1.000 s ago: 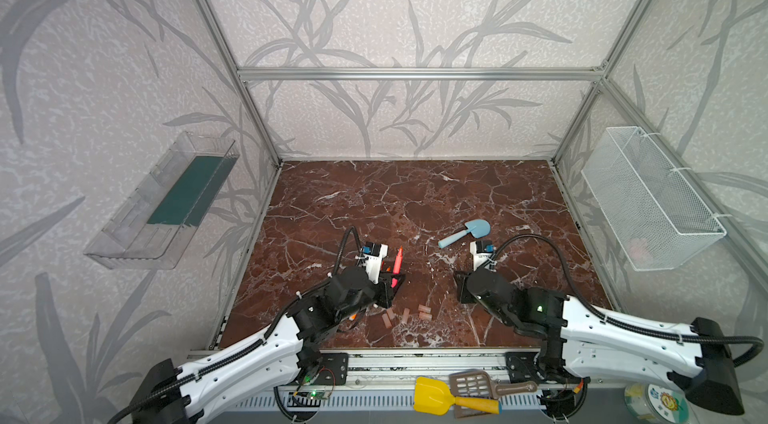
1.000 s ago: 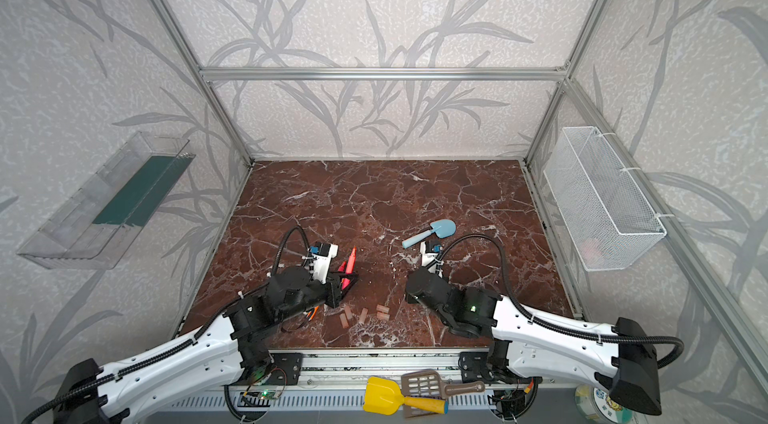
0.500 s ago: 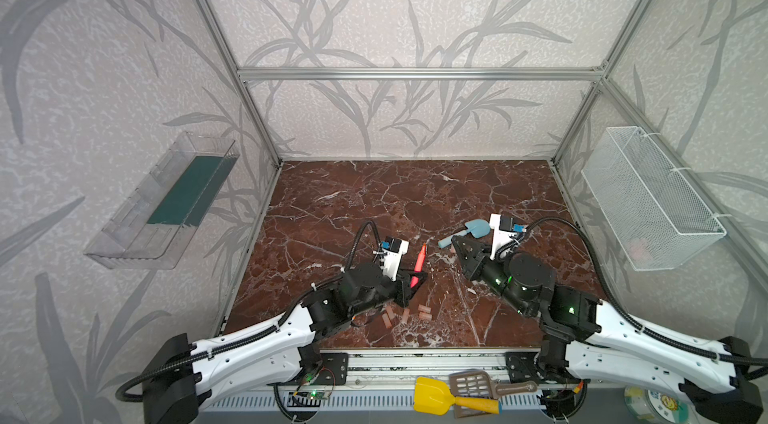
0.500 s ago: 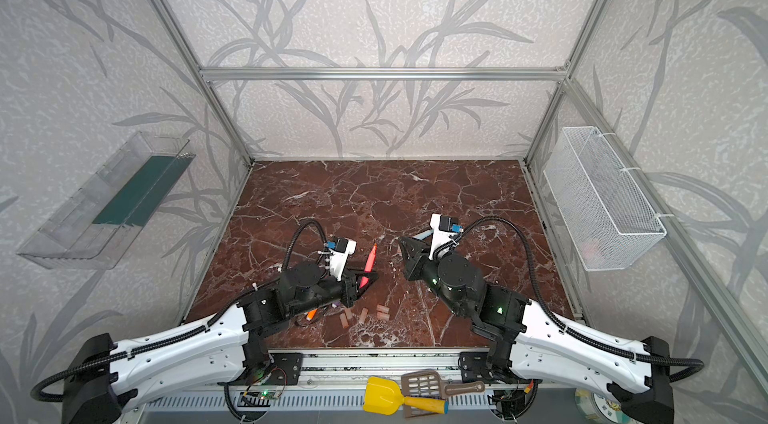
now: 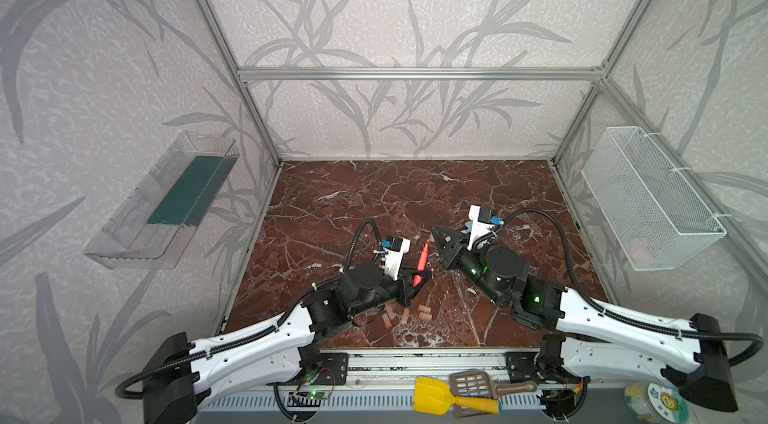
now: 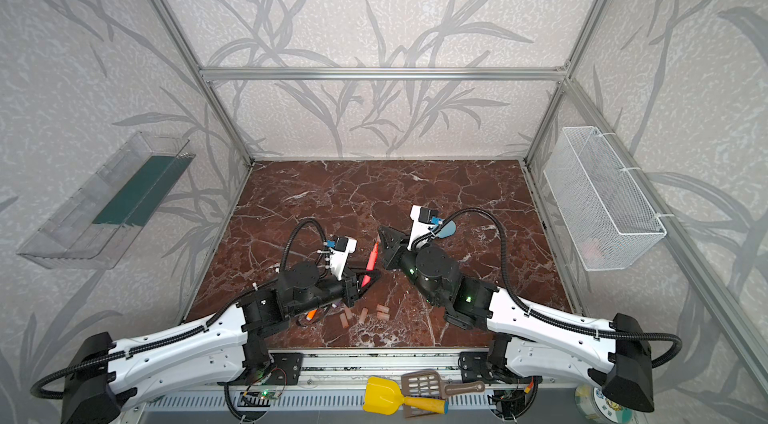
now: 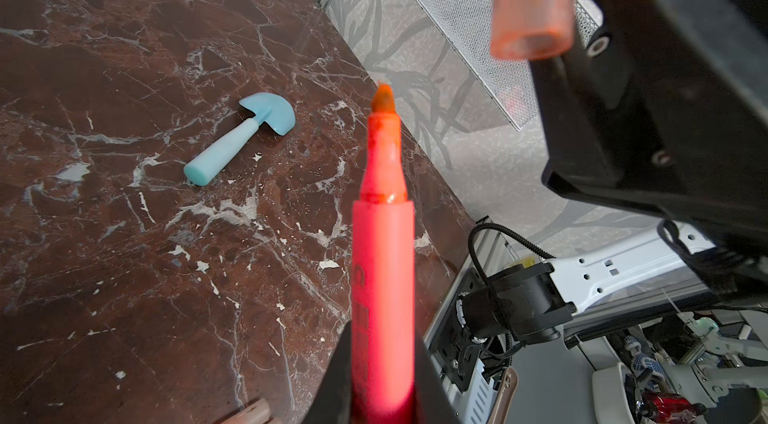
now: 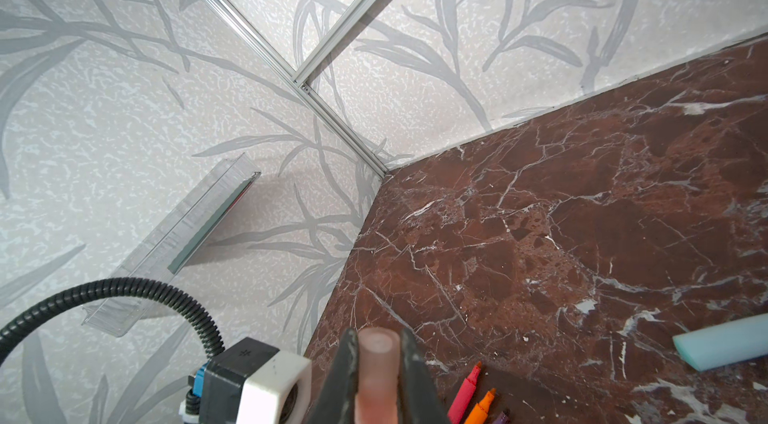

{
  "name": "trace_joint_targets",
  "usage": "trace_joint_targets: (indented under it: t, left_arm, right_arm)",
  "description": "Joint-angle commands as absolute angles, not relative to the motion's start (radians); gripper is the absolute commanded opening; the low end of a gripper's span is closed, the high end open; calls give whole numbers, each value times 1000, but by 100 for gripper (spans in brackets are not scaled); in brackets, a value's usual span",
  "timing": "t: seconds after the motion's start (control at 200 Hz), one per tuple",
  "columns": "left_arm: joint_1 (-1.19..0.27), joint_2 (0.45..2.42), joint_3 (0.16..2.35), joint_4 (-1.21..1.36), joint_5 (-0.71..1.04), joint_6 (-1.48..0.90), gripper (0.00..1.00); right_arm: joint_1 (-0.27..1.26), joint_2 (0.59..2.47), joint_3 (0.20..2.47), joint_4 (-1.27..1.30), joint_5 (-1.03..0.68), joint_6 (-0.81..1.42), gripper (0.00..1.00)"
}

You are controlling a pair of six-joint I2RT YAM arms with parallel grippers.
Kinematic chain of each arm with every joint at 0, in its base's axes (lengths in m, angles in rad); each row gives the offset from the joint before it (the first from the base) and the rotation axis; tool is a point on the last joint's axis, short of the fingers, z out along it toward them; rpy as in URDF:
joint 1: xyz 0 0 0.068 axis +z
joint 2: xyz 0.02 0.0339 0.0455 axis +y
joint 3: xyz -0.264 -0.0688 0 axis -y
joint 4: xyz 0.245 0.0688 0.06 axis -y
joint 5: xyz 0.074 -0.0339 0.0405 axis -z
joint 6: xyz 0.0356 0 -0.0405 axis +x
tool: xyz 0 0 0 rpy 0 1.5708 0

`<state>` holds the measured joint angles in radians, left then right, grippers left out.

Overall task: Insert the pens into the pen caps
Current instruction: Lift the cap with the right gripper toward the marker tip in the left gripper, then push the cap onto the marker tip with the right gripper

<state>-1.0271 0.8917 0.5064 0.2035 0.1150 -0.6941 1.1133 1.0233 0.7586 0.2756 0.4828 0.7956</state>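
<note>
Now the red-pink pen is clamped in my closed left jaws, its length running straight out ahead, tip bare. Near that tip but off its axis, my right jaws pinch a pen cap, free end towards it.

Light-blue toy shovel lay flat on the brown marble tabletop. 1 clear plastic tray with a dark green liner hung on the left wall and 1 white wire basket on the right wall, its faint pinkish contents unidentifiable. 1 yellow scoop and 1 brown slotted spatula lay overlapping beyond the tabletop's front edge.
</note>
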Motion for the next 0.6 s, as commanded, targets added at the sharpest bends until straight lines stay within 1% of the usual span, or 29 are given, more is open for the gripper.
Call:
trace_joint_targets:
  t: [0.0, 0.595]
  left_arm:
    - [-1031, 867, 535, 226, 116, -706, 0]
    - [-1035, 840, 522, 233, 122, -716, 0]
  right_arm:
    - [1109, 1034, 793, 331, 512, 794, 7]
    - [1103, 1074, 791, 353, 531, 801, 7]
